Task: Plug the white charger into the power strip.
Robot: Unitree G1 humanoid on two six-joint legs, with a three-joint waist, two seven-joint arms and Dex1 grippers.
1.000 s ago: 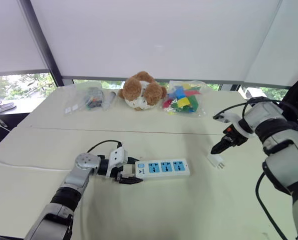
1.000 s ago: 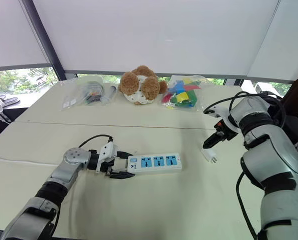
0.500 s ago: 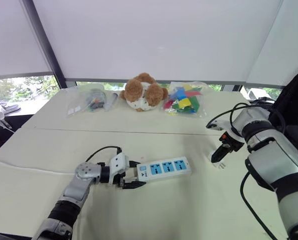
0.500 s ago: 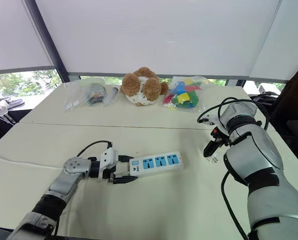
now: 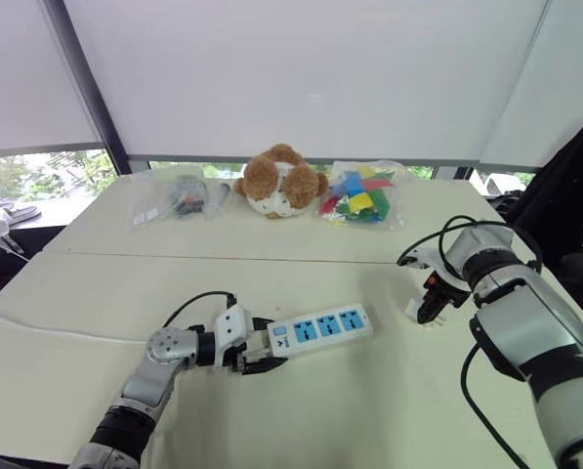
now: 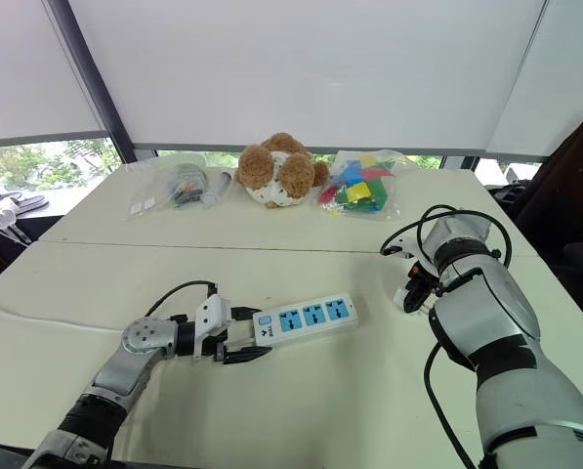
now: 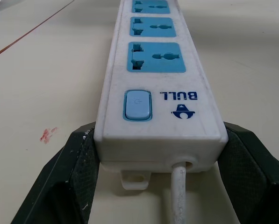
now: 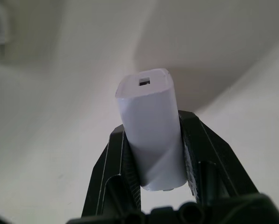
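right jaws descended onto charger [image 8: 151, 135]; cream table [image 5: 369, 410]

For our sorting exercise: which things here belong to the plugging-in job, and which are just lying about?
Job: white charger, power strip, left end effector, right end effector.
Lying about: teddy bear, bag of coloured blocks, bag of small items.

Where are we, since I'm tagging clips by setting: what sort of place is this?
Probably an office or lab room: pale tables pushed together, roller blinds over windows, and a plush bear between bagged props.
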